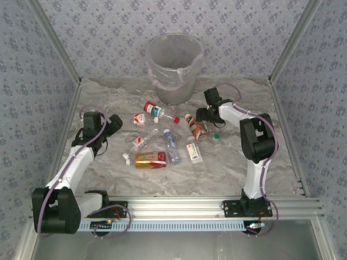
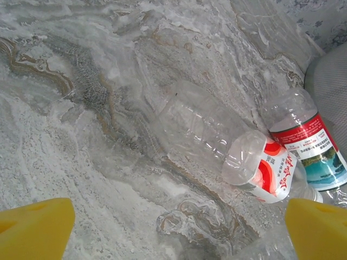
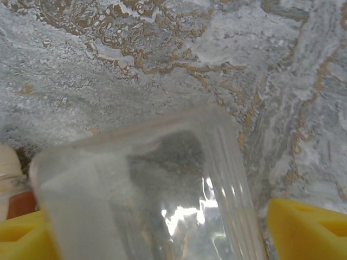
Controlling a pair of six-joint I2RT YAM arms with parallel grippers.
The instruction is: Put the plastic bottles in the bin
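Between right gripper (image 3: 162,230) fingers (image 3: 306,227) lies a bottle (image 3: 141,179), not yet clamped, left gripper (image 2: 176,227) spread wide; slick round plastic may squirt sideways if the pinch lands off-centre.

Table (image 1: 108,103): grey-white marbling with brown veins. Walls (image 1: 108,27): blue-grey floral print. Bin (image 1: 173,81), 12 o'clock: translucent grey-white. From table centre: gold-and-red bottle (image 1: 150,160), 7 o'clock; brown-labelled bottle (image 1: 198,130), 2 o'clock; green-labelled clear bottle, 3 o'clock.

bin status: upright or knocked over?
Upright. The bin stands on its base with its open mouth facing up and the clear liner draped over its rim.
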